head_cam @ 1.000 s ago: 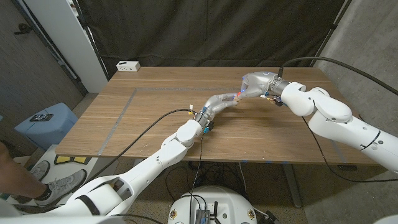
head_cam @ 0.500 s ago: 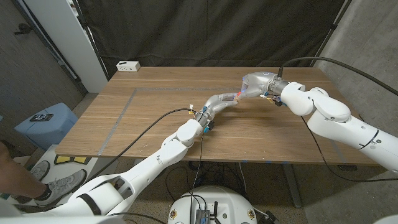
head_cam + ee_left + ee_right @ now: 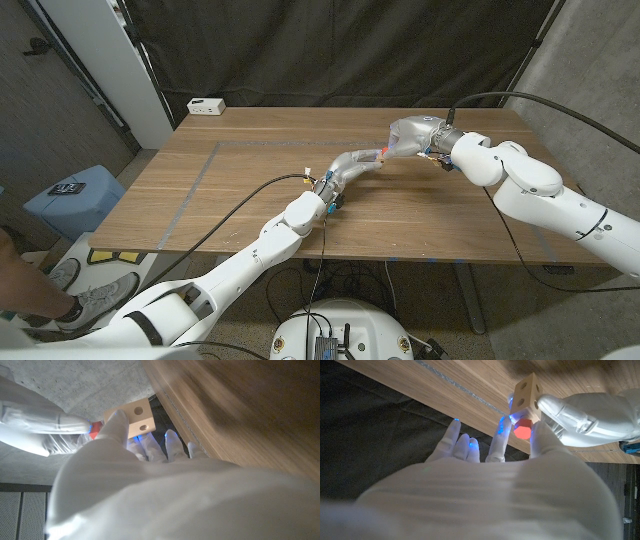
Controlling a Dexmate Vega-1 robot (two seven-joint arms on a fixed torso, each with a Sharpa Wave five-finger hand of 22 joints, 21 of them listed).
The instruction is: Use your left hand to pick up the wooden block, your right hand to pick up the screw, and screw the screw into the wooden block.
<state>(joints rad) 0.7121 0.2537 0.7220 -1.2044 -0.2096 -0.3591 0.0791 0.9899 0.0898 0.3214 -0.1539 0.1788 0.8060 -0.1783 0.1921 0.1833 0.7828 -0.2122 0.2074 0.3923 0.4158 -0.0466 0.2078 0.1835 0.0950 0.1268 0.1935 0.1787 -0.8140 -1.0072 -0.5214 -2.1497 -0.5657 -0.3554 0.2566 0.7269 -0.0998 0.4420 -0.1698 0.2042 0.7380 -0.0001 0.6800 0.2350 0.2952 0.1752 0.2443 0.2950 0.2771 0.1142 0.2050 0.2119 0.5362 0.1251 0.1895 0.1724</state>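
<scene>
Seen from the robot's head, two white arms reached in from the bottom corners and met over the far middle of a wooden table (image 3: 250,190). The left hand (image 3: 362,160) and the right hand (image 3: 410,135) were touching or nearly touching there, raised a little above the tabletop.

In the left wrist view, the left hand's fingers (image 3: 117,422) were curled around a pale wooden block (image 3: 134,415) with round holes drilled in its faces. The block was off the table, held in the air between the two hands.

In the right wrist view, the right hand pinched a screw with a red head (image 3: 522,428) between its thumb and a fingertip (image 3: 502,430), the other fingers spread loosely. The red head sat right against one face of the block; the screw's shaft was hidden, so how deep it had gone could not be told.

Judging from this, both pick-ups were done and the screw was at a hole. What appeared to remain was turning it in until seated.

A white power strip (image 3: 206,105) lay at the table's far left corner. A black curtain hung behind.
</scene>
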